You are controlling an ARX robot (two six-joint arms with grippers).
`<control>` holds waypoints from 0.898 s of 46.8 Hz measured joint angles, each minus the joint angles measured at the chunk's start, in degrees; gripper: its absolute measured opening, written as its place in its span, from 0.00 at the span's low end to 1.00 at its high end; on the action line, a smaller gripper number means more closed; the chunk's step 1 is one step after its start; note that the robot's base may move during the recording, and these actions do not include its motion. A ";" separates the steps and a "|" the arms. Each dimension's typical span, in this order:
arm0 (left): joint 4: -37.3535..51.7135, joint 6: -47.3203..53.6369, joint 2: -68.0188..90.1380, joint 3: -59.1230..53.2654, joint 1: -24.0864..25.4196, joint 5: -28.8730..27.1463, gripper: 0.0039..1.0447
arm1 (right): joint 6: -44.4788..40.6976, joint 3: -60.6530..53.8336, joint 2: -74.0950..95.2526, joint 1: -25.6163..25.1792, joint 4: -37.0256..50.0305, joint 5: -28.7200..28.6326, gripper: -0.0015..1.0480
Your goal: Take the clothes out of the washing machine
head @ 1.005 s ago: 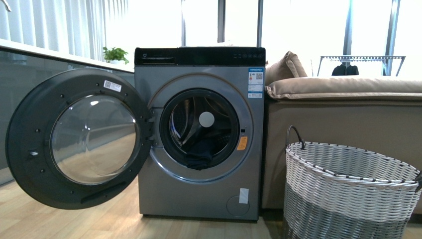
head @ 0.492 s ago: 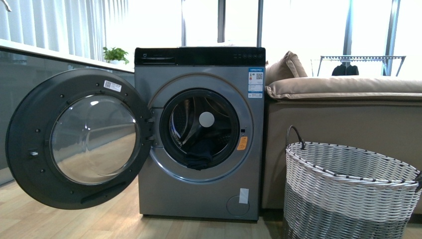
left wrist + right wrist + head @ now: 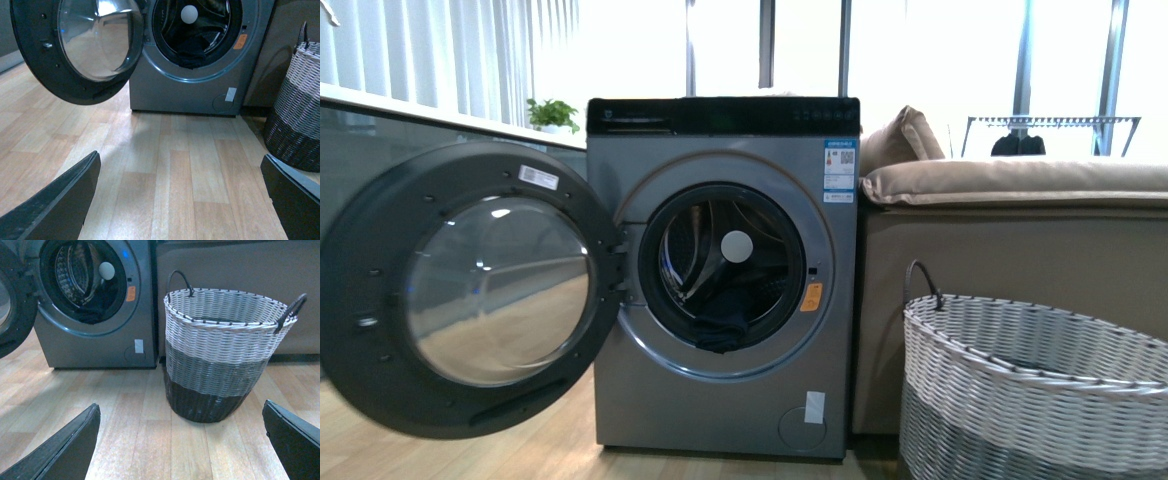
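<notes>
At the far left, the round door of the washing machine is hanging wide open. It is swung out to the left on its hinge, with the glass pane facing the room. Just past the door's upper edge, a small green plant is sitting on a ledge in front of the bright windows.

The washing machine is standing on the wooden floor, and its drum opening is gaping. The clothes are lying inside as a dark heap at the bottom of the drum, sagging over the front lip of the opening. How many pieces there are cannot be told. A pale round spot is showing above them, deeper in the drum.

A blue-white label is sitting at the upper right corner of the machine's front. An orange sticker is sitting just right of the opening.

A beige sofa is standing just beside the machine's right side. In front of the sofa, apart from the machine, a white-and-grey woven basket is standing on the floor with a dark handle rising from its rim.

The left gripper is hovering above the floor and facing the machine. Its two dark fingers are spread wide, with nothing between them. The right gripper is likewise hovering above the floor and facing the basket. It too is spread wide and holding nothing.
</notes>
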 joint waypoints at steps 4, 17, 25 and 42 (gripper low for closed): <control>-0.02 0.00 0.02 0.00 0.00 -0.17 0.94 | 0.00 0.00 -0.02 0.00 0.02 -0.15 0.93; -0.02 0.00 -0.04 0.00 0.00 -0.02 0.94 | 0.00 0.00 0.02 0.00 -0.02 -0.02 0.93; -0.02 0.00 -0.13 0.00 0.00 -0.02 0.94 | 0.00 0.00 -0.02 0.00 0.00 -0.09 0.93; -0.02 0.00 -0.09 0.00 0.00 -0.02 0.94 | 0.00 0.00 -0.02 0.00 -0.04 -0.02 0.93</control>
